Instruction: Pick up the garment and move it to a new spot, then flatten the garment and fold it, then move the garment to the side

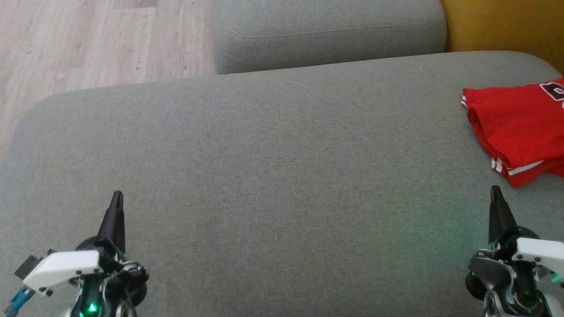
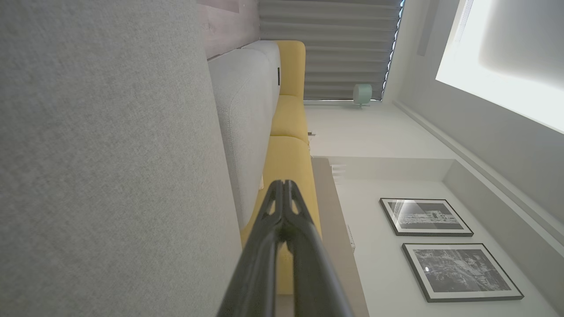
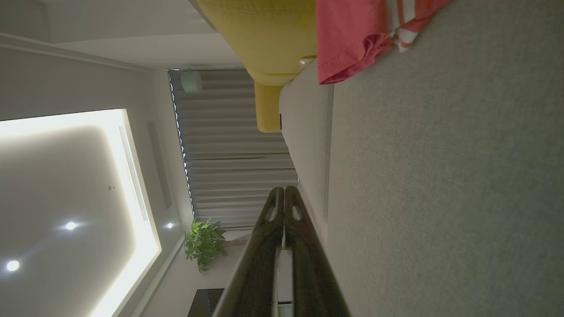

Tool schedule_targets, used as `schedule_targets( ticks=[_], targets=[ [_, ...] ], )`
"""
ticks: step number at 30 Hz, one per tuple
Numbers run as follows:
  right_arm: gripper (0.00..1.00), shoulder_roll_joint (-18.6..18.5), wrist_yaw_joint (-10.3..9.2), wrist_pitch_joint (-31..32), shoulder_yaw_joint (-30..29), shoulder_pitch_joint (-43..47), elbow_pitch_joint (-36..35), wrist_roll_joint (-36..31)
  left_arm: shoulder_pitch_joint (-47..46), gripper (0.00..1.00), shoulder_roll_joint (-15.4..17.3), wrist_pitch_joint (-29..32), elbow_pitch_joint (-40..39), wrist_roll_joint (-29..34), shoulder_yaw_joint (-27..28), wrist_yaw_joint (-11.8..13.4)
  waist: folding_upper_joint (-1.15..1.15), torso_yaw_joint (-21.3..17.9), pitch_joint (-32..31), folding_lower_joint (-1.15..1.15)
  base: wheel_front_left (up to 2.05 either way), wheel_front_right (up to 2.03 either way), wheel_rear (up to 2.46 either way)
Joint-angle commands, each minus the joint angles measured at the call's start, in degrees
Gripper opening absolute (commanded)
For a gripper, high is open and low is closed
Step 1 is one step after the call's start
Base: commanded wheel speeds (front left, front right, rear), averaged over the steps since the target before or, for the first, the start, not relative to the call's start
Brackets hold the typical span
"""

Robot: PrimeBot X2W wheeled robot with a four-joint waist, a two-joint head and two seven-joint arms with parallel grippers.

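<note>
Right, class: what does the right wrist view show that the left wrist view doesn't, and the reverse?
Right wrist view adds the red garment on the grey sofa seat, plus a potted plant. Left wrist view adds two framed pictures. Shared: the seat, yellow cushions, curtains, and each arm's shut gripper: left gripper, right gripper.

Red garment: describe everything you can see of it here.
The red garment looks like a soft jersey with white-striped trim and a black-and-white print at its upper edge. It lies folded over in layers on the grey sofa cushion, at the head view's right, cut off by the frame. The shut right gripper stands clear of it.
</note>
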Motion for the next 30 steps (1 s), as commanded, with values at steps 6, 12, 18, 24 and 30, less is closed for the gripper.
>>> schedule_targets(
  ticks=[6, 12, 18, 24, 30],
  targets=[
    [0.0, -0.4, 0.22, 0.3, 0.9, -2.9, -2.2, -0.1, -3.1, 0.0, 0.4, 0.5, -1.5, 0.6, 2.4, -0.4, 0.0, 0.0, 0.0, 0.0, 0.0, 0.0, 0.0],
    [0.0, -0.4, 0.22, 0.4, 0.9, -2.9, -2.2, -0.2, -3.1, 0.0, 0.4, 0.5, -1.5, 0.7, 2.5, -0.4, 0.0, 0.0, 0.0, 0.0, 0.0, 0.0, 0.0],
    [0.0, -0.3, 0.22, 0.4, 0.8, -2.9, -2.2, -0.2, -3.2, 0.0, 0.3, 0.6, -1.5, 0.7, 2.6, -0.4, 0.0, 0.0, 0.0, 0.0, 0.0, 0.0, 0.0],
    [0.0, -0.3, 0.22, 0.5, 0.8, -2.9, -2.2, -0.2, -3.2, 0.0, 0.3, 0.7, -1.5, 0.8, 2.7, -0.4, 0.0, 0.0, 0.0, 0.0, 0.0, 0.0, 0.0],
    [0.0, -0.3, 0.22, 0.5, 0.7, -2.9, -2.2, -0.3, -3.2, 0.0, 0.2, 0.8, -1.5, 0.9, 2.7, -0.4, 0.0, 0.0, 0.0, 0.0, 0.0, 0.0, 0.0]
  ],
)
